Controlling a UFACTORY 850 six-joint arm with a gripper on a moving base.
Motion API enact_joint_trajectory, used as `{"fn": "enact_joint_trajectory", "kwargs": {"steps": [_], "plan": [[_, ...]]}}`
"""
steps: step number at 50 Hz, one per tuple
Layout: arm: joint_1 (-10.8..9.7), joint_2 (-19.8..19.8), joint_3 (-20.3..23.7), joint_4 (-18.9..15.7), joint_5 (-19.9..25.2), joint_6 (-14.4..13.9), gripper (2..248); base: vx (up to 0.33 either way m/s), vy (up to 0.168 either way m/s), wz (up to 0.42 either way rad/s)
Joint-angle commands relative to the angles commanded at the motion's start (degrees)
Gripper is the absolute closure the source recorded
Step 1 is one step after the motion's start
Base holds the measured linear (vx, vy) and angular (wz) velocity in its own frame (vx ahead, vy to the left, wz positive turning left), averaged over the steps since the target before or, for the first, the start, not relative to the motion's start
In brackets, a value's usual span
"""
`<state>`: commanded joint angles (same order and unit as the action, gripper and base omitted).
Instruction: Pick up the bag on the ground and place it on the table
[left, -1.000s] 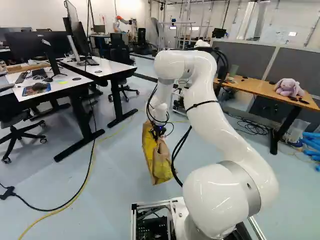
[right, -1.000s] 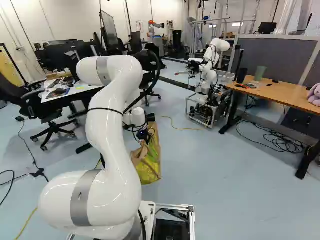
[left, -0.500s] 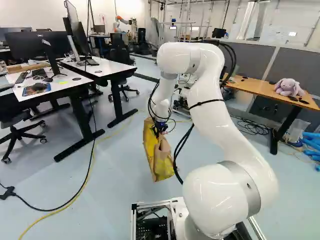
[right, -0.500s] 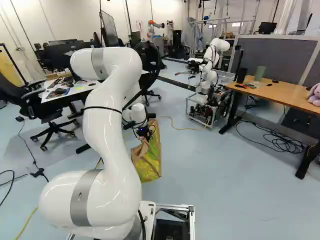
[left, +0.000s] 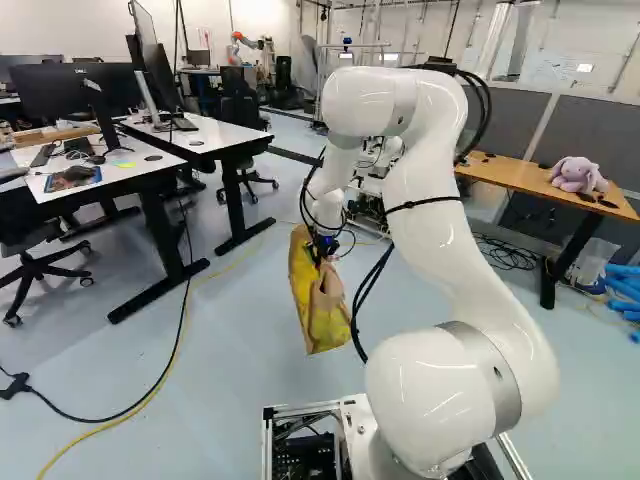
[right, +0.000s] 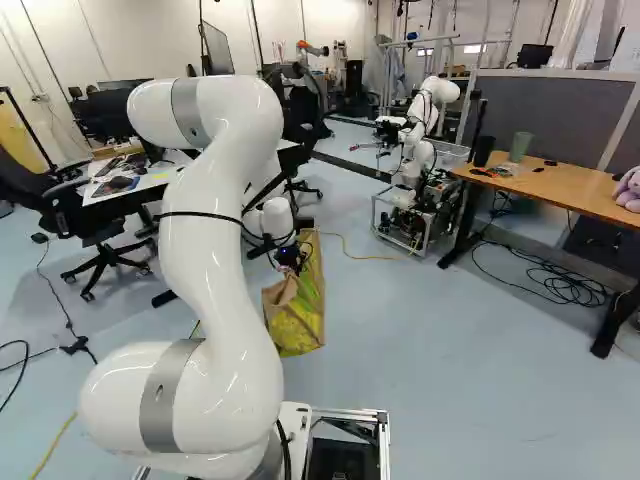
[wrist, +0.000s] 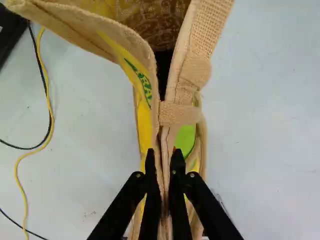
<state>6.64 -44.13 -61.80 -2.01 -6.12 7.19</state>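
Upward goes the bag, carried with me: it hangs ahead of my base, higher than a second ago, and looks to be off the floor. My gripper is closed on its upper edge, a finger pressing from each side. My arm has risen against its foot joint while the base has stayed put. So the lift seems well under way, with the carry to come; whether the white desk or wooden table is meant, I cannot tell.
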Motion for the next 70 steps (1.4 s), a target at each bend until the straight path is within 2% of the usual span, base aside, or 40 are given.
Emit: {"fn": "enact_joint_trajectory", "kwargs": {"steps": [56, 70], "plan": [[-2.6, 11.1, 5.0, 0.0, 0.0, 0.0, 228, 0.0, 0.0, 0.0], [-3.3, 13.6, 5.7, 0.0, -1.6, 0.0, 228, 0.0, 0.0, 0.0]]}}
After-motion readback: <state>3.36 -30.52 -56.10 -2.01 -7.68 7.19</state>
